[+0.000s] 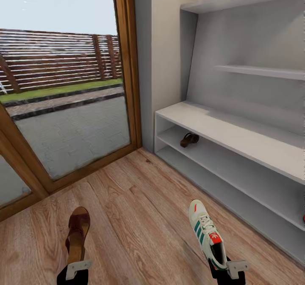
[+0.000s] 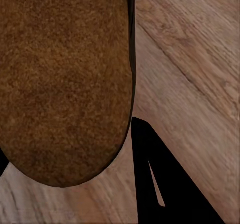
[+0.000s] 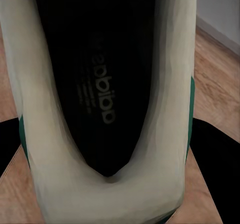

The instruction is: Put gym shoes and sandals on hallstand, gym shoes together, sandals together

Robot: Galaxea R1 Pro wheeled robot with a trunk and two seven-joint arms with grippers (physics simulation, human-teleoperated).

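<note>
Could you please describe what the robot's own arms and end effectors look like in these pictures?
In the head view, each arm ends in a black body carrying a pale grey bracket-like plate: left end effector, right end effector. The wrist views show flat, matte black fingers. No cables or markings are discernible.

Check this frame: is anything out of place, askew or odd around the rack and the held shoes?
Nothing looks damaged or spilled. One sandal lies alone on the hallstand's upper low shelf. The left gripper holds the other sandal, the right gripper a gym shoe, both above the floor. A red bit at the rack's right edge is unidentifiable.
</note>
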